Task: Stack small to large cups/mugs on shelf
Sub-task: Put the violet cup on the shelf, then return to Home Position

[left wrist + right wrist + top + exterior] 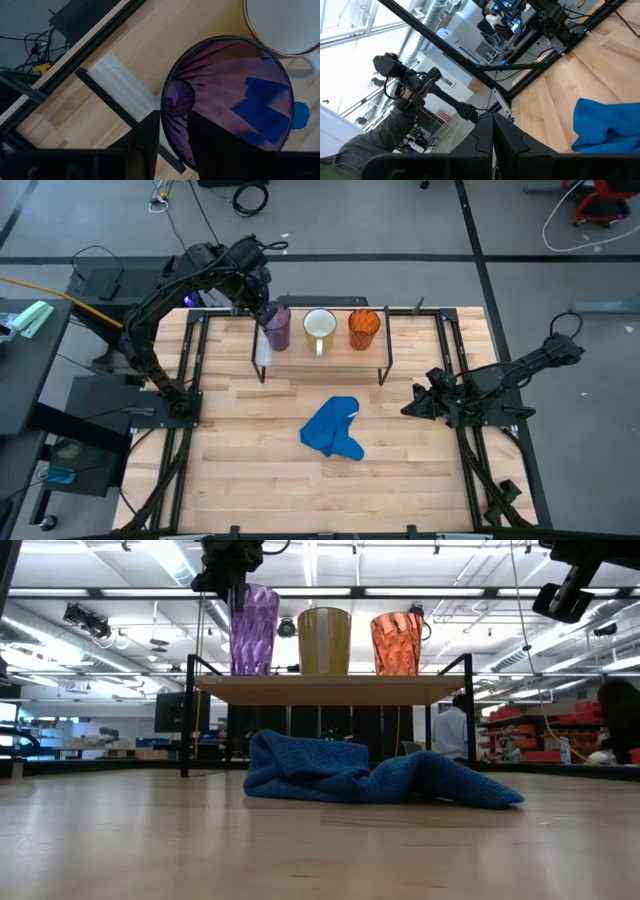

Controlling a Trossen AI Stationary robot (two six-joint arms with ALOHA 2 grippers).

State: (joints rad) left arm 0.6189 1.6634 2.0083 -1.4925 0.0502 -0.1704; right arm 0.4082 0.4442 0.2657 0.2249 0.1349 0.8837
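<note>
On shelf (370,352), purple cup (278,330) rim between left gripper's open fingers.

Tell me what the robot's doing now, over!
Left gripper part open around purple cup rim on shelf. Yellow mug, orange cup beside it. Right gripper parked, shut. Blue cloth on table, nothing blocking.

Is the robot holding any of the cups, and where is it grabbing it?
No. The left gripper is part open around the purple cup's rim, one finger inside and one outside, as the cup stands on the shelf. The right gripper holds nothing.
</note>
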